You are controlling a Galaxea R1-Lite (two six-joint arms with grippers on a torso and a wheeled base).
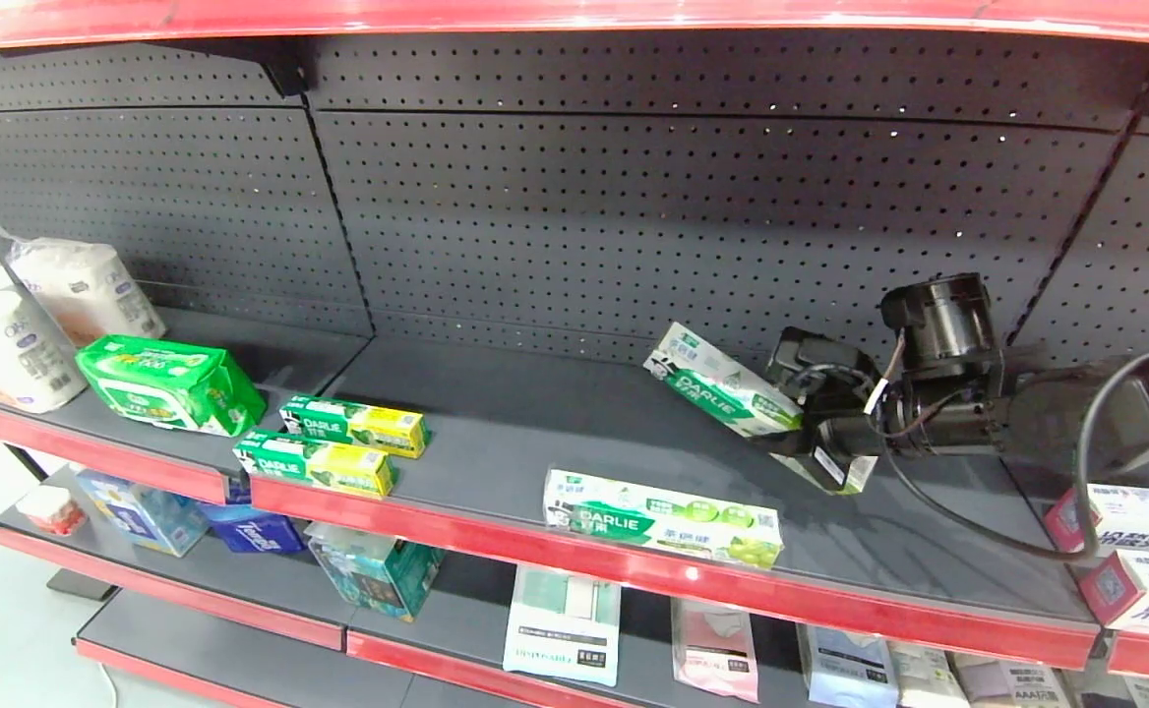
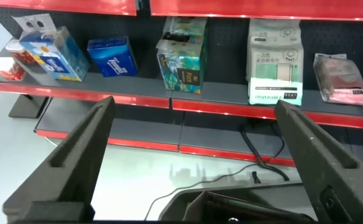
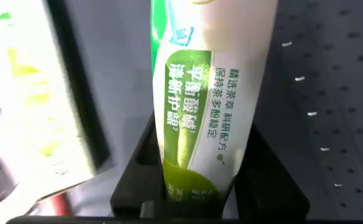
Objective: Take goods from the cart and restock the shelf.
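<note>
Bright even light, soft shadows, bowed edges, washed-out glare

A shop: red-edged pegboard shelves (image 1: pixel 496 511) of packaged goods (image 1: pixel 169 382)

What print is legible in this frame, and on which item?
"DARLIE": held toothpaste box.
"平衡酸碱 清新护龈": same box, right wrist view.
"DARLIE": front-edge toothpaste box.
"DARLIE": near yellow-ended box and far yellow-ended box.
"DISPOSABLE": white-and-green pack, left wrist view.
Green pack and most of the rest: too small or blurred.

Right arm (image 1: pixel 1076 413) matte black, stubby cylindrical joint housing (image 1: pixel 938 320) on top, thin black cable (image 1: pixel 968 536) looping below, small white tag (image 1: pixel 876 395) on wiring, left gripper (image 2: pixel 194 106) dark grey, two long wedge-shaped fingers (image 2: pixel 76 155)
</note>
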